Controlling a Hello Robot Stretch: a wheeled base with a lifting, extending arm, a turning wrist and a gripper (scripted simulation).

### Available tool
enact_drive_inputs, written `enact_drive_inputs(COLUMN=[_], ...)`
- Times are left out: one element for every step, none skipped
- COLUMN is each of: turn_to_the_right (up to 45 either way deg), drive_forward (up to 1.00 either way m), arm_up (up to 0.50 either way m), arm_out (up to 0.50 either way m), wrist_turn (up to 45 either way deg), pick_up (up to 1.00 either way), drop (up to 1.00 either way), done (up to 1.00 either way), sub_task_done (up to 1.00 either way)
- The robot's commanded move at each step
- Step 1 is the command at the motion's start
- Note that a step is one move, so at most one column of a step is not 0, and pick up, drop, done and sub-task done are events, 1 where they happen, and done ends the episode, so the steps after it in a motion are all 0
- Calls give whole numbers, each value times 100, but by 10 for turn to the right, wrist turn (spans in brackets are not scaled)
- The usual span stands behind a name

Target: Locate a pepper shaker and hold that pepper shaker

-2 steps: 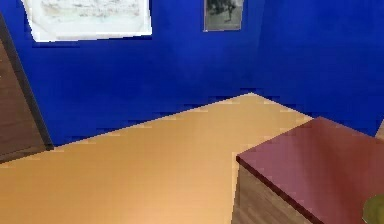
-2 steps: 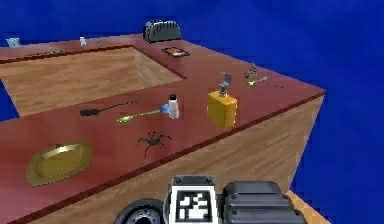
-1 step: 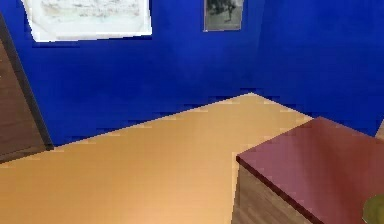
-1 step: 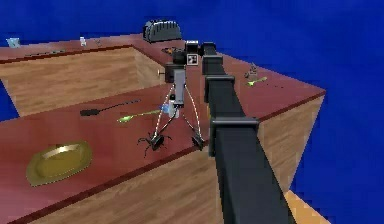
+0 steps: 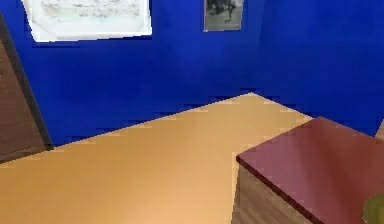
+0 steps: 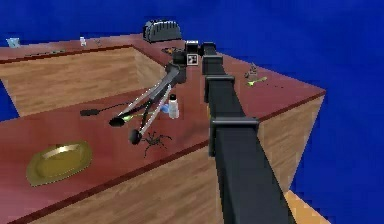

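**Over the red desk: getting the pincer squarely onto the small white bottle**

Above the desk [image 6: 40, 125] in the arm side view, the pincer [image 6: 125, 128] hangs at the far end of the arm [image 6: 235, 150], its two thin fingers slanting down toward 8 o'clock. I cannot tell whether it is released, clenched or grasping anything, because things stand on the surface at and behind it.

At about 2 o'clock from the fingertips, close by the finger shafts, stands the small white bottle [image 6: 173, 104] with a dark top, upright on the desk. I take it for the pepper shaker. Whether a finger touches it I cannot say.

Just at 4 o'clock from the tips lies a dark spidery thing [image 6: 152, 142]. A gold plate [image 6: 58, 162] sits well apart at 8 o'clock, and a dark toaster-like box [image 6: 160, 30] stands far off at 12.

My judgement is that the step in hand is the final line-up. The tips look to sit past the bottle, so I would draw the arm in a little until the bottle stands between the fingers. I would move slowly, since a tall, light bottle should tip at a sideways nudge. I would steer clear of the spidery thing, take hold low on the body, then lift straight up and check that it hangs free.
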Motion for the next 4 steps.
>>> enact_drive_inputs(turn_to_the_right=[0, 0, 0, 0], drive_forward=[0, 0, 0, 0], arm_up=[0, 0, 0, -16], arm_out=[0, 0, 0, 0], wrist_turn=[450, 450, 210, 0], pick_up=[0, 0, 0, 0], drop=[0, 0, 0, 0], done=[0, 0, 0, 0], sub_task_done=[0, 0, 0, 0])
